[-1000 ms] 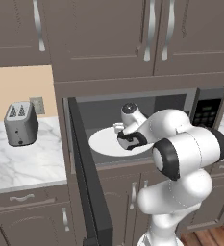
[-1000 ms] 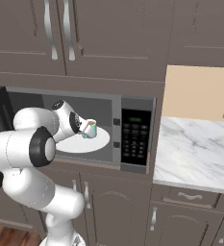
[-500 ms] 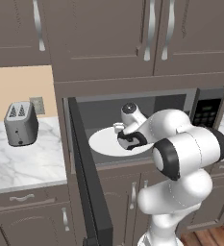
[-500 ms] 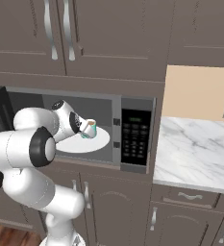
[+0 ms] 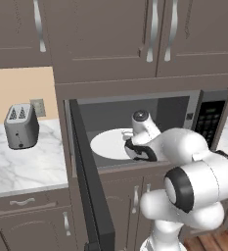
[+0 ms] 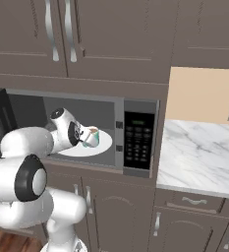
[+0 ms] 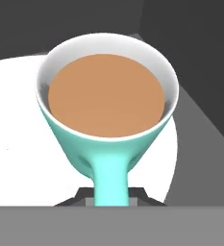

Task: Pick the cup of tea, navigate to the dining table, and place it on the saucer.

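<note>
Chrome toaster (image 5: 21, 125) stands far off to the tool's left on the marble desk (image 5: 22, 166). Next comes the swung-out microwave door (image 5: 88, 181), then my tool (image 6: 83, 136), reaching into the open microwave (image 6: 135, 135). Its jaws are clamped on the handle of the cup of tea (image 7: 107, 115) (brown liquid fills it nearly to the rim), which sits directly ahead of the tool over the white turntable plate (image 5: 108, 143). Right of the tool is the keypad panel (image 6: 137, 140).
</note>
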